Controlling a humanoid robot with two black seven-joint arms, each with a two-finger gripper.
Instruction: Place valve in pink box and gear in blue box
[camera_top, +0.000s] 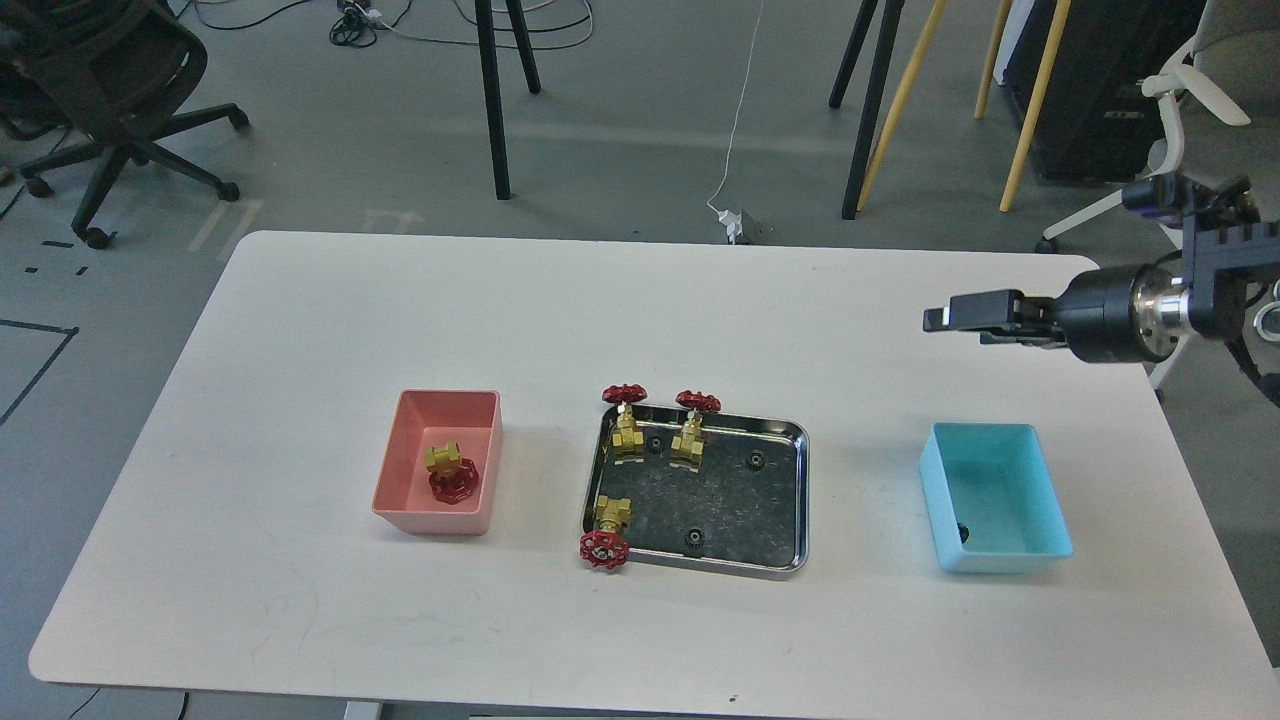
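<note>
The pink box (400, 455) stands left of centre with one valve (449, 471) lying in it. The blue box (1040, 480) stands at the right with one black gear (962, 531) at its near left corner. Three more valves (624, 418) (691, 427) (606, 530) and three gears (655, 443) (756, 461) (691, 540) sit in the steel tray (800, 500). My right gripper (942, 319) is raised above the table behind the blue box, points left, and looks open and empty. My left gripper is out of view.
The white table (640, 320) ends just right of the blue box. Behind the table on the floor are stand legs (492, 100), wooden legs (1030, 100), an office chair (110, 110) at the left and a white chair (1190, 130) at the right.
</note>
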